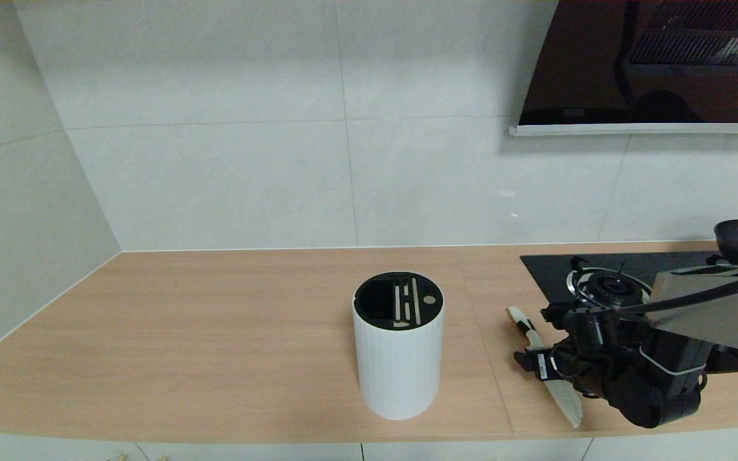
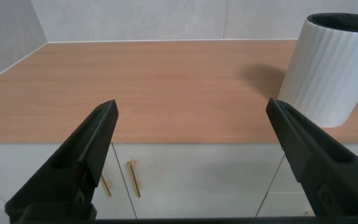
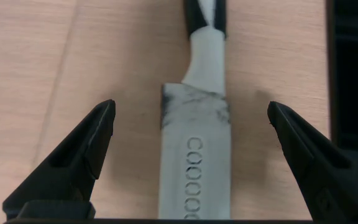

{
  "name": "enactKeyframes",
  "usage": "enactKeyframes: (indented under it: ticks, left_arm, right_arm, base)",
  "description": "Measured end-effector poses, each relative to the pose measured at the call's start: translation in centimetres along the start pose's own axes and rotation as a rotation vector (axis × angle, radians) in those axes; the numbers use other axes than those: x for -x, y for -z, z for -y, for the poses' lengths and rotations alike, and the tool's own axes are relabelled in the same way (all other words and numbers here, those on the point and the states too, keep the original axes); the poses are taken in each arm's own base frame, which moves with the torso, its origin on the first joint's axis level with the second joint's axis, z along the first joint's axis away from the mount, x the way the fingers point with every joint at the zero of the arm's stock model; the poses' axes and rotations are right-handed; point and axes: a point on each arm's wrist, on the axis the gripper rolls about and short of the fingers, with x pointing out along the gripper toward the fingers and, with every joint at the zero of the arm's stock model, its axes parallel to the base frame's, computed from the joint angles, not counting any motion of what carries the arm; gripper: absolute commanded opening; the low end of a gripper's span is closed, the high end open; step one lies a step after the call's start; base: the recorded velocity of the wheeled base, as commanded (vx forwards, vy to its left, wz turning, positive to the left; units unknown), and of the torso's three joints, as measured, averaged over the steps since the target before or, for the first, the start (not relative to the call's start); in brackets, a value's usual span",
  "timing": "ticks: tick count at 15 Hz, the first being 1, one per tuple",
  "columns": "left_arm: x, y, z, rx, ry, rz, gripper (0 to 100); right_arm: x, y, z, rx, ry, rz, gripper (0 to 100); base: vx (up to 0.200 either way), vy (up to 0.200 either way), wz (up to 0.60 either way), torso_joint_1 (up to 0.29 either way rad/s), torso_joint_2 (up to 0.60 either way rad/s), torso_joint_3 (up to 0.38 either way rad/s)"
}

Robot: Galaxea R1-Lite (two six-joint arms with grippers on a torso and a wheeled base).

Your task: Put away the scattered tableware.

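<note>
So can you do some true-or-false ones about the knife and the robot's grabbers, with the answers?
1. The knife lies flat on the wooden counter. True.
2. The right gripper is shut on the knife. False: its jaws are open, one on each side of the blade.
3. The knife stands in the white knife holder. False: the holder stands apart, on the knife's left.
4. The left gripper is open. True.
5. The gas hob is left of the holder. False: it is on the right.
</note>
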Motion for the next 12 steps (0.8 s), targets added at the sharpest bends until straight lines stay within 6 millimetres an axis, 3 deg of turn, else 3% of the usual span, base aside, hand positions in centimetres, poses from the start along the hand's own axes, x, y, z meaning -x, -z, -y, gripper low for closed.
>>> enactKeyframes:
  ticks: [12]
  left_arm:
    - [0.00, 0.00, 0.00, 0.000, 0.000, 0.000, 100]
  right_arm:
    - [-1.05, 0.02, 0.34, -0.018, 0.037, 0.009, 100]
  base:
    - [0.000, 0.000, 0.00, 0.000, 0.00, 0.000]
